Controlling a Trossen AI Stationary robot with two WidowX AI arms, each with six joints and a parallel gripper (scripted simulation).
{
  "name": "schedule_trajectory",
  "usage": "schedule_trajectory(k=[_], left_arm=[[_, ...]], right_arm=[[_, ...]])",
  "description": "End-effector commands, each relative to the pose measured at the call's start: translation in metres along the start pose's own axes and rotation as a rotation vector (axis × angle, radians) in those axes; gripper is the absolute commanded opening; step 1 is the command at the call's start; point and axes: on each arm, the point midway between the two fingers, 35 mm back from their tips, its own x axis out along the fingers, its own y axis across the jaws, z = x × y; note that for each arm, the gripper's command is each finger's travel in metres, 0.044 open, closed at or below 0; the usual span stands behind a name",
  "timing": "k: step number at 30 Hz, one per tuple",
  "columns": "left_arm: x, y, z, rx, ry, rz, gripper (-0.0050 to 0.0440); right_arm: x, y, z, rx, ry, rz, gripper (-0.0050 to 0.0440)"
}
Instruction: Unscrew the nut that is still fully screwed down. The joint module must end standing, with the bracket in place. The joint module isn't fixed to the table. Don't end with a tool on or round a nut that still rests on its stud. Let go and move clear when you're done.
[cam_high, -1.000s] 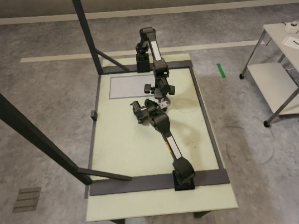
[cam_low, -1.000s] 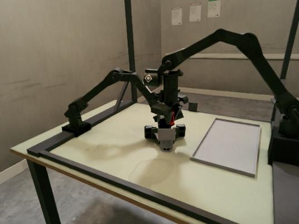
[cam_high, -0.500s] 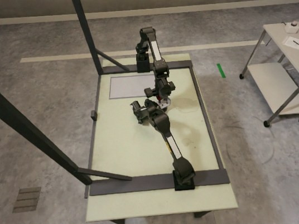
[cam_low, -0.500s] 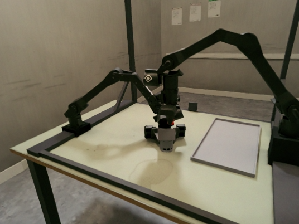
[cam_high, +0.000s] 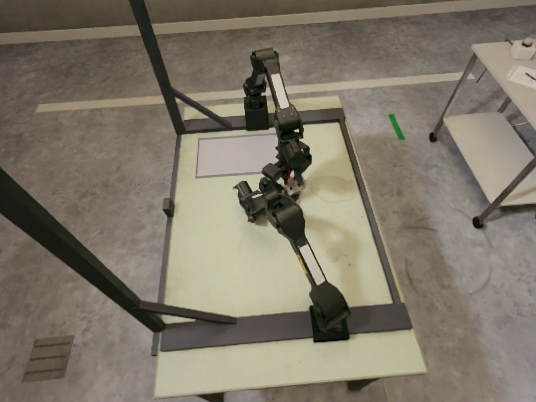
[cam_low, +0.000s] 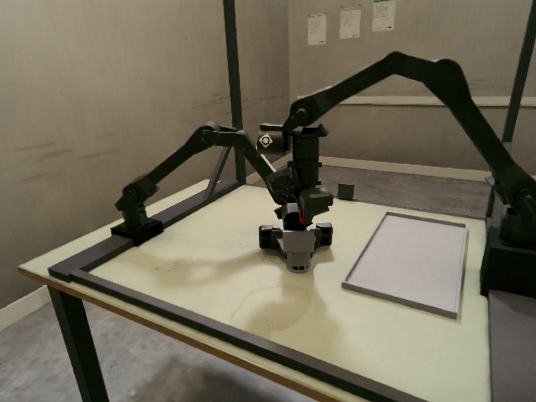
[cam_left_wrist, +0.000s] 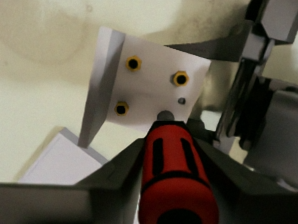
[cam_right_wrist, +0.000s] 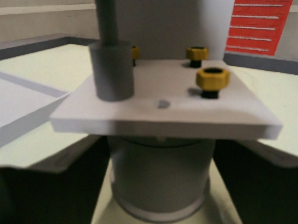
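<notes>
The grey joint module (cam_low: 298, 263) (cam_right_wrist: 160, 175) stands upright on the table. Its pale bracket (cam_low: 298, 241) (cam_left_wrist: 150, 87) (cam_right_wrist: 165, 112) sits on top. Three yellow nuts show on black studs: one nut (cam_left_wrist: 133, 63), a second nut (cam_left_wrist: 180, 79) (cam_right_wrist: 212, 79) and a third nut (cam_left_wrist: 121, 108). My left gripper (cam_low: 301, 212) (cam_left_wrist: 169, 145) points down, shut on the red nut driver (cam_high: 287, 174) (cam_left_wrist: 175, 185). The driver's grey socket (cam_right_wrist: 114, 72) is upright over the bracket's fourth corner and hides what is under it. My right gripper (cam_right_wrist: 159, 132) is shut on the module's body, below the bracket.
A shallow pale tray (cam_high: 235, 155) (cam_low: 400, 303) (cam_left_wrist: 62, 165) lies beside the module, on the left arm's side. The two arms cross closely above the module. Dark frame rails (cam_high: 370, 215) (cam_low: 200, 327) run along the table edges, and dark posts (cam_high: 157, 65) rise at one side.
</notes>
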Motion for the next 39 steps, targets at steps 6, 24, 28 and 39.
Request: schedule_trajectory(k=[6, 24, 28, 39], left_arm=[[-0.0059, -0.0002, 0.0019, -0.223, -0.011, -0.006, 0.013], [-0.0061, -0.0003, 0.002, -0.758, -0.01, -0.009, 0.013], [-0.006, -0.0003, 0.0019, -0.922, -0.009, -0.01, 0.013], [-0.0063, -0.0007, 0.0019, -1.168, -0.007, -0.012, 0.013]], right_arm=[[-0.0025, 0.0052, 0.0229, 0.051, -0.005, 0.007, 0.0245], [-0.0025, 0.0052, 0.0229, 0.051, -0.005, 0.007, 0.0245], [-0.0025, 0.0052, 0.0229, 0.051, -0.005, 0.007, 0.0245], [-0.0025, 0.0052, 0.0229, 0.051, -0.005, 0.007, 0.0245]])
